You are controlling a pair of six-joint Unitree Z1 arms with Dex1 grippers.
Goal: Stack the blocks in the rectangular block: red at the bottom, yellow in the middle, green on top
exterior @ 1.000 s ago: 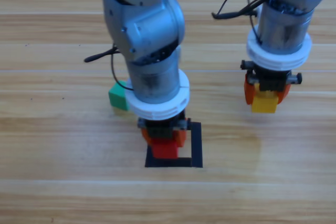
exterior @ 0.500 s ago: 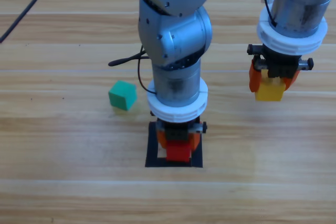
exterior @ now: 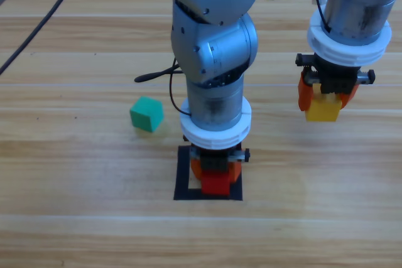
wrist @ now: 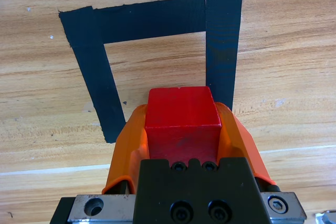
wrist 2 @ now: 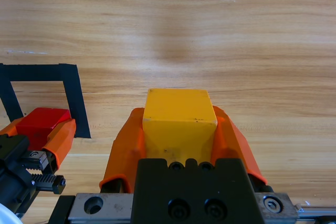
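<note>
High view: since half a second ago the left arm has shifted slightly; its left claw (exterior: 215,172) stands over the tape square (exterior: 182,174), pinching the red cube (exterior: 216,183). A second ago that claw was over the square's left part with the green cube half hidden; now the green cube (exterior: 146,114) lies in full sight, up and left of the square, well apart from it. The right claw (exterior: 323,97) hangs up and right of the square, clamped on the yellow cube (exterior: 323,108), unchanged from half a second ago. Open worktop (exterior: 75,218) lies below and on both sides of the square.

Left wrist view: the left claw (wrist: 181,129) grips the red cube (wrist: 181,121) at the square's (wrist: 152,19) near open side; bare wood inside the square lies free ahead.

Right wrist view: the right claw (wrist 2: 178,129) grips the yellow cube (wrist 2: 178,116); the square (wrist 2: 71,90) and red cube (wrist 2: 44,121) show to its left. No writing is legible anywhere.
</note>
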